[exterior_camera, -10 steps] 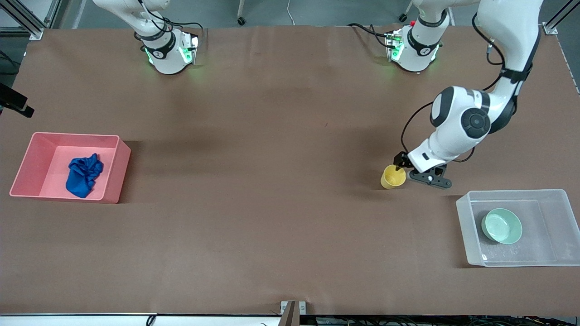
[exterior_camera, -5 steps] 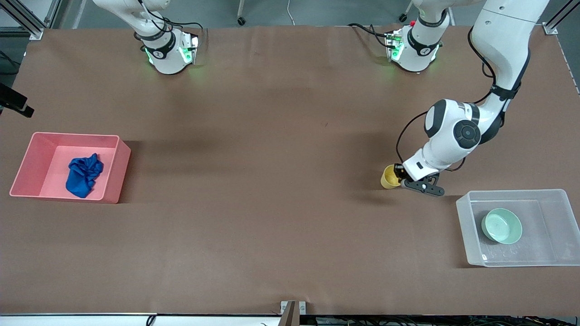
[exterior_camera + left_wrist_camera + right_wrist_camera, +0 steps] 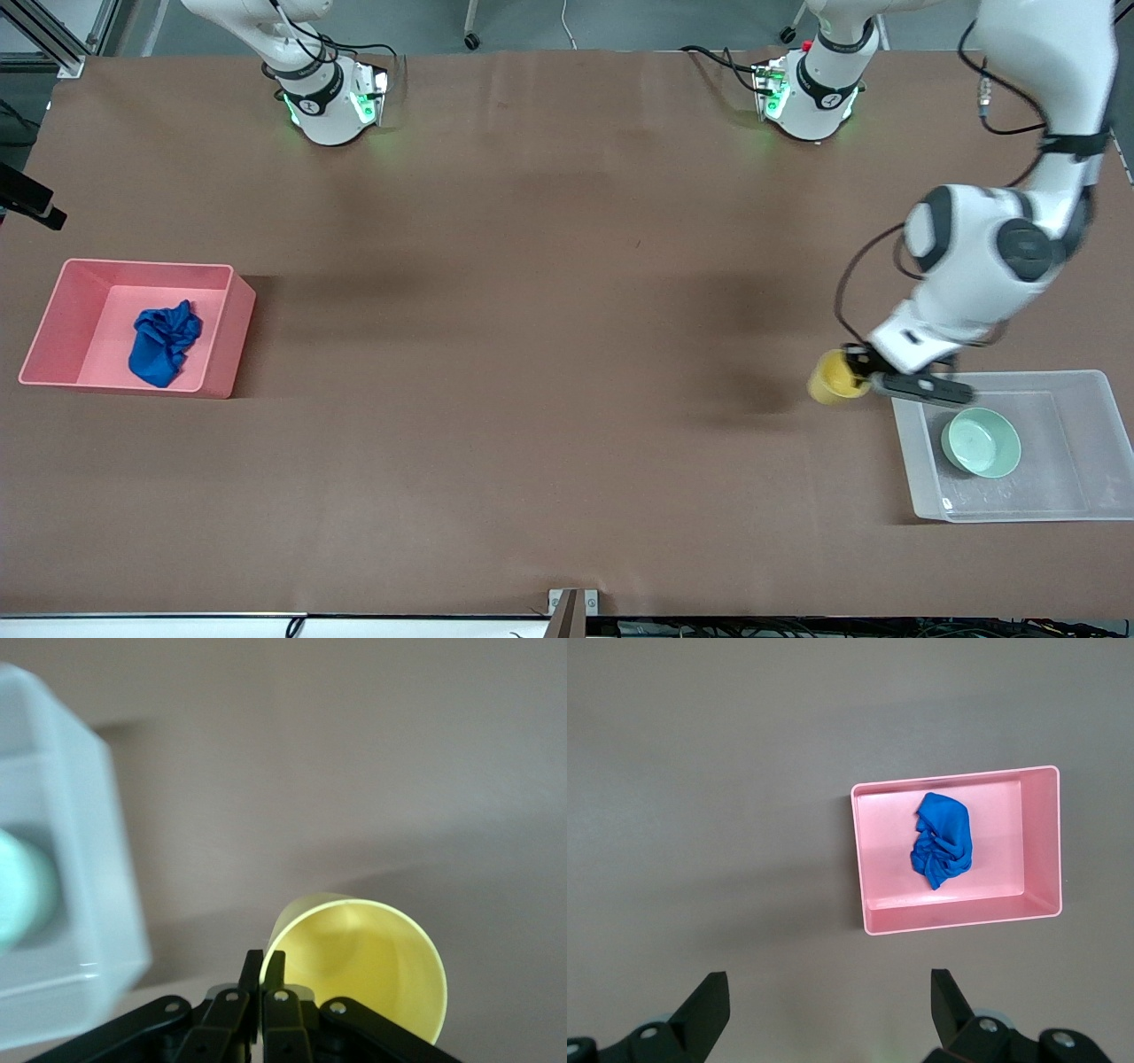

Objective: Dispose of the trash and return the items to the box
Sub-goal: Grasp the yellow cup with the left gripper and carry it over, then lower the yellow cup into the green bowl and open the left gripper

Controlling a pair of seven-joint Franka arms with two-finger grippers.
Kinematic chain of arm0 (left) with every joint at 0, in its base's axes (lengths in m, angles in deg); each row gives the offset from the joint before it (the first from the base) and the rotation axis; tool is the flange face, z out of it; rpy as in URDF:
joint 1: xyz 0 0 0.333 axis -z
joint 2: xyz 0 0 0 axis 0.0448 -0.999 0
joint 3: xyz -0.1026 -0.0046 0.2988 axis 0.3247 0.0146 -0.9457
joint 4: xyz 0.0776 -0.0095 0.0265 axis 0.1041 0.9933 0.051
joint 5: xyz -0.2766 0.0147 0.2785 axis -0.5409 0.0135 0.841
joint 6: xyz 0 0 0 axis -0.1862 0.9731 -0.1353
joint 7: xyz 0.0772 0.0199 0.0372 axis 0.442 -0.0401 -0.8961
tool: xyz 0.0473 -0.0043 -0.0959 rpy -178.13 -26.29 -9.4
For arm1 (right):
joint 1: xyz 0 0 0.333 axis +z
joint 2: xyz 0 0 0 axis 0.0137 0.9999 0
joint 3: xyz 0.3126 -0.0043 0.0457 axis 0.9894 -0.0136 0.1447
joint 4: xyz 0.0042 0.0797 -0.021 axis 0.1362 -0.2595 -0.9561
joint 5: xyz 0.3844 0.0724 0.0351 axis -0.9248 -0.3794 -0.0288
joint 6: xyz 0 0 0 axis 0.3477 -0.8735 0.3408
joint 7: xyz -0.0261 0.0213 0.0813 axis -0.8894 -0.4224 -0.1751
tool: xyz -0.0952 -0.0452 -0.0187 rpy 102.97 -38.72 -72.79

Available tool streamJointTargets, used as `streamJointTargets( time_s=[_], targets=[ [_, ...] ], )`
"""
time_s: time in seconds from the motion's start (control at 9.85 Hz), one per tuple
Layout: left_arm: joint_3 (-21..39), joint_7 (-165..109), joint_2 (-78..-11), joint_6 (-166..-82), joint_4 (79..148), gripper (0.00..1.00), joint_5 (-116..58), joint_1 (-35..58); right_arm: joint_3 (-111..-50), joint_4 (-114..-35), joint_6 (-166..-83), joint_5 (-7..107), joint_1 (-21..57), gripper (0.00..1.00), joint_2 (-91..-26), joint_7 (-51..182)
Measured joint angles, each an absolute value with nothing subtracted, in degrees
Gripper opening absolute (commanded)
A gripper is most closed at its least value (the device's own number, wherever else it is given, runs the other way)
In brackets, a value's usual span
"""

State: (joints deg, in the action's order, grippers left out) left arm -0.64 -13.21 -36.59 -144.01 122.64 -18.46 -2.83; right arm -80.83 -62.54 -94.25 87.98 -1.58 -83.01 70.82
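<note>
My left gripper (image 3: 855, 370) is shut on the rim of the yellow cup (image 3: 831, 377) and holds it tilted in the air, over the table just beside the clear box (image 3: 1063, 496). In the left wrist view my gripper (image 3: 263, 961) pinches the cup's (image 3: 372, 957) wall, with the box's corner (image 3: 97, 904) close by. The mint-green bowl (image 3: 981, 442) sits in the box. The blue cloth wad (image 3: 163, 343) lies in the pink bin (image 3: 226, 341). My right gripper (image 3: 828, 981) is open and empty, high over the table beside the bin (image 3: 957, 917) with the cloth (image 3: 943, 840).
The pink bin stands at the right arm's end of the table and the clear box at the left arm's end, near the table's edge. Both arm bases (image 3: 328, 106) (image 3: 811, 93) stand along the back. Bare brown table lies between.
My left gripper closed on the cup's rim, lifted it off the table and carried it toward the clear box. The right arm has not moved.
</note>
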Motion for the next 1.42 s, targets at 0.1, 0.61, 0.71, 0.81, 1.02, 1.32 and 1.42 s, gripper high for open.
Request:
streamJointTargets(
  time_s=[0.1, 0.61, 0.71, 0.81, 1.02, 1.32, 1.42],
  targets=[
    [-3.90, -9.82, -37.26, -141.18, 118.28, 0.00, -18.46, -2.91, -80.83, -62.55, -94.25, 87.98, -1.58, 1.00, -83.01, 70.82],
    [-20.61, 11.95, -51.43, -132.62, 100.39, 0.00, -28.46, -2.99, -80.82, -62.57, -94.24, 87.98, -1.61, 1.00, -83.01, 70.82],
    [-22.74, 14.91, -54.24, -132.55, 98.56, 0.00, -30.86, -3.04, -80.83, -62.57, -94.24, 87.98, -1.61, 1.00, -83.01, 70.82],
    [-23.75, 15.93, -56.45, -132.53, 97.33, 0.00, -32.09, -3.05, -80.82, -62.57, -94.24, 87.98, -1.61, 1.00, -83.01, 70.82],
    [-24.03, 16.04, -59.38, -132.53, 95.87, 0.00, -34.16, -2.90, -80.82, -62.58, -94.24, 87.98, -1.61, 1.00, -83.01, 70.82],
    [-24.13, 16.08, -61.49, -133.69, 95.50, 1.00, -37.90, -2.81, -80.82, -62.58, -94.24, 87.98, -1.61, 1.00, -83.01, 70.82],
    [-24.33, 16.08, -61.55, -133.99, 95.44, 1.00, -37.93, -2.82, -80.83, -62.57, -94.24, 87.98, -1.61, 1.00, -83.01, 70.82]
  ],
)
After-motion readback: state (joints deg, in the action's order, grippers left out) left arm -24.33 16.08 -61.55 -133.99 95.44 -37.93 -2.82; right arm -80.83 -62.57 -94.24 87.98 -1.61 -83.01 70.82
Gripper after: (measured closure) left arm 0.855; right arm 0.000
